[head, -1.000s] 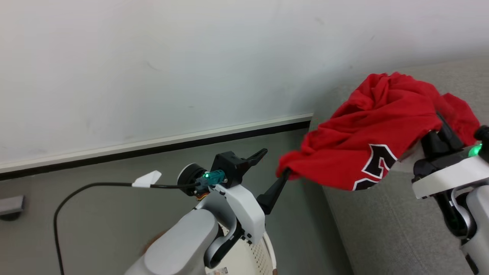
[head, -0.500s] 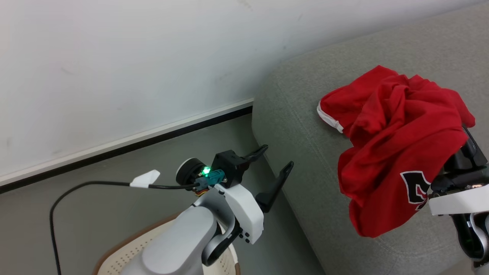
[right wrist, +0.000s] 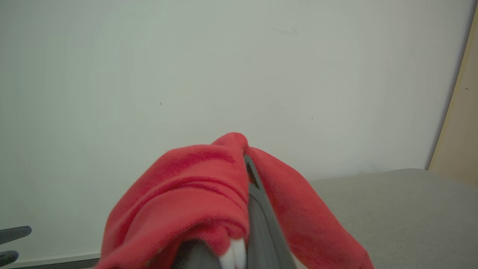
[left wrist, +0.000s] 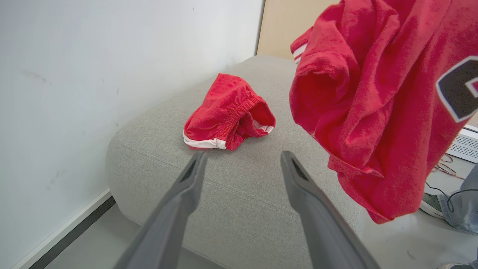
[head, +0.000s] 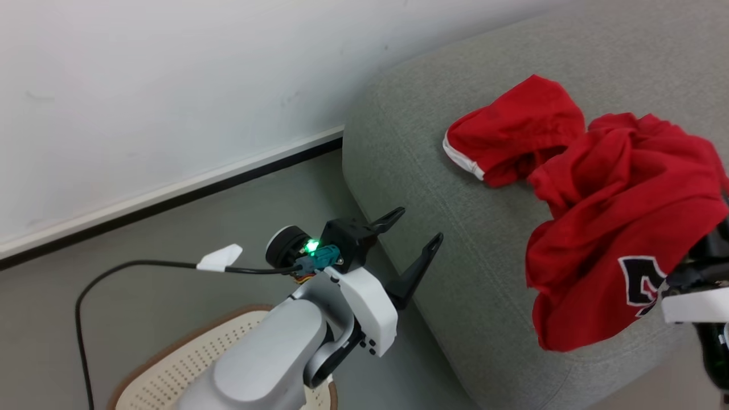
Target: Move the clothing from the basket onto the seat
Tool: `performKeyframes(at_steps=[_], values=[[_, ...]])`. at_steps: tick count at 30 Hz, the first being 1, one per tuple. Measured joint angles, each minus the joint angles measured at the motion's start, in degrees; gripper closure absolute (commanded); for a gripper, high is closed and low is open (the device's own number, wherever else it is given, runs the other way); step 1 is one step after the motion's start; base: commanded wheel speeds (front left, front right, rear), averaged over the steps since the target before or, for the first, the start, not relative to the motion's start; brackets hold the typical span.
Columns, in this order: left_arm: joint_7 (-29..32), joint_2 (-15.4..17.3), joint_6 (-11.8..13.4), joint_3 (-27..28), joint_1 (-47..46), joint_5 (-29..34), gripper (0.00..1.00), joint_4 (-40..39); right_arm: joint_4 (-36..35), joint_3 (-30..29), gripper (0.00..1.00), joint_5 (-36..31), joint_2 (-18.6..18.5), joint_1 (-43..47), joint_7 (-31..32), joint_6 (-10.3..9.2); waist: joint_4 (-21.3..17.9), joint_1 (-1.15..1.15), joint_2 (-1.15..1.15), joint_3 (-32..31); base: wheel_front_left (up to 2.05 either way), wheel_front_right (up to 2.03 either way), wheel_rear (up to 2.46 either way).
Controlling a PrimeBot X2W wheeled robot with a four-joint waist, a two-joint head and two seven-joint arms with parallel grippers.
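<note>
A plain white wall with a few faint marks closes the back of the room. At its foot runs a pale skirting board with a dark strip under it. The floor is smooth and grey. A grey fabric sofa with rounded edges and a coarse weave stands close to this wall. In the left wrist view a beige panel meets the wall behind the sofa. The light is even and soft, without hard shadows.

The shorts lie on the sofa near its left end. The shirt hangs above the sofa, further right. The basket stands left of the sofa.
</note>
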Motion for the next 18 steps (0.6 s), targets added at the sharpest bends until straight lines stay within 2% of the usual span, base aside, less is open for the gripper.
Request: performKeyframes(at_steps=[6,10,18], values=[[0.94,0.04,0.14,-0.24,-2.16,0.51,0.00,-1.09,1.93,-2.27,1.00,0.73,-1.83,-4.20,0.00,0.00,2.31,0.00,0.00,2.90,0.00,0.00,0.00],[1.86,0.45,0.65,-0.27,-3.57,0.94,0.00,-1.92,5.04,-2.35,1.00,2.30,-5.70,-8.53,-0.01,0.01,4.29,0.00,0.00,5.64,0.00,0.00,0.00],[2.44,1.31,1.04,-0.41,-8.11,3.02,0.00,-4.90,15.62,-2.64,1.00,6.38,-13.40,-17.69,-0.01,0.00,8.65,0.01,0.00,13.02,0.00,0.00,0.00]])
